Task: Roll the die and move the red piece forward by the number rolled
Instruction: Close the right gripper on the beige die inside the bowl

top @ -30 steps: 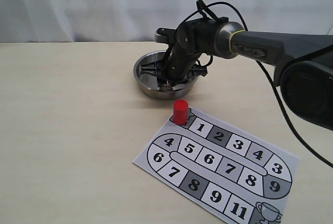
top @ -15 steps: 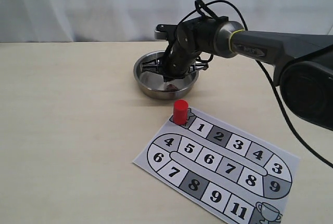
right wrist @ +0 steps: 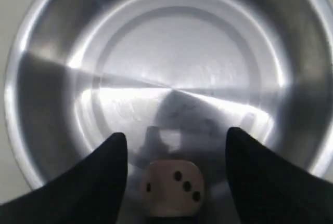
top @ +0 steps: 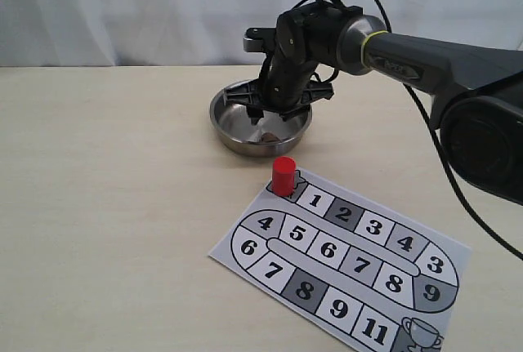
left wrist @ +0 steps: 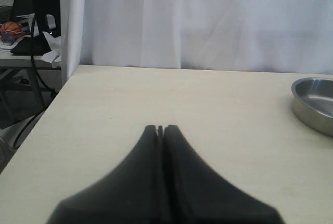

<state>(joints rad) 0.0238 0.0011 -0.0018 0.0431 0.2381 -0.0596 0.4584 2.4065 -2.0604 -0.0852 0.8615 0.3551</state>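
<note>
Over the round steel bowl the right fingers gape wide, empty; the left fingers are pressed together, empty. Between the right pair lies the tiny tan wooden die: light, rigid, probably skittish, so pinch opposite flat faces.

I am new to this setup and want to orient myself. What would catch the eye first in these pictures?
The dark right gripper hangs open over a steel bowl at the back of the table, with a small wooden die in the bowl between its fingers. In front of the bowl, a red piece stands on a numbered paper board, on the square just before number 1.
</note>
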